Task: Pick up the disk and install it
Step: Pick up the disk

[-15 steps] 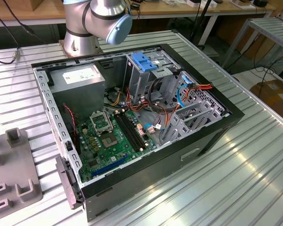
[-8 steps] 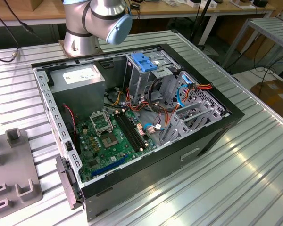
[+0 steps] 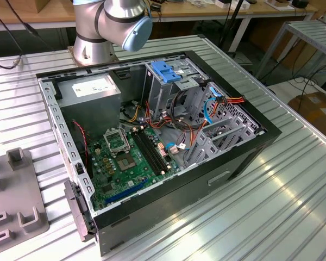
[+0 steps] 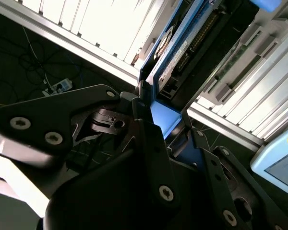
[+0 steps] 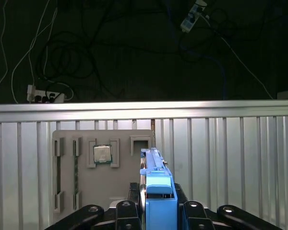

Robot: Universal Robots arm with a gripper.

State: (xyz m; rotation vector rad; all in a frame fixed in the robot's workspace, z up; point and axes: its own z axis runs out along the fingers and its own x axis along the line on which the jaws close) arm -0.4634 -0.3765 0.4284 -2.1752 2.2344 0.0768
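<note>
Disk (image 5: 158, 199) clamped (grey tray (image 5: 101, 187) behind).

The computer case (image 3: 239, 163) lies open on top, with clear room over the motherboard (image 3: 125, 160). The power-supply box (image 3: 92, 89), drive cage (image 3: 165, 81) and tangled cables (image 3: 206, 111) crowd the rest. In the first wrist view the gripper (image 5: 158, 213) clamps the disk (image 5: 152, 163) over the fixture plate (image 5: 86, 191) — bare ribbed table (image 5: 230, 158) lies beside it.

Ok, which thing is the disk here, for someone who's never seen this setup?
In the first wrist view, find the slatted metal table, then the black claw in the foreground. The disk is the thin slab clamped edge-on in it, blue-railed, unlike the flat grey tray beyond.
</note>
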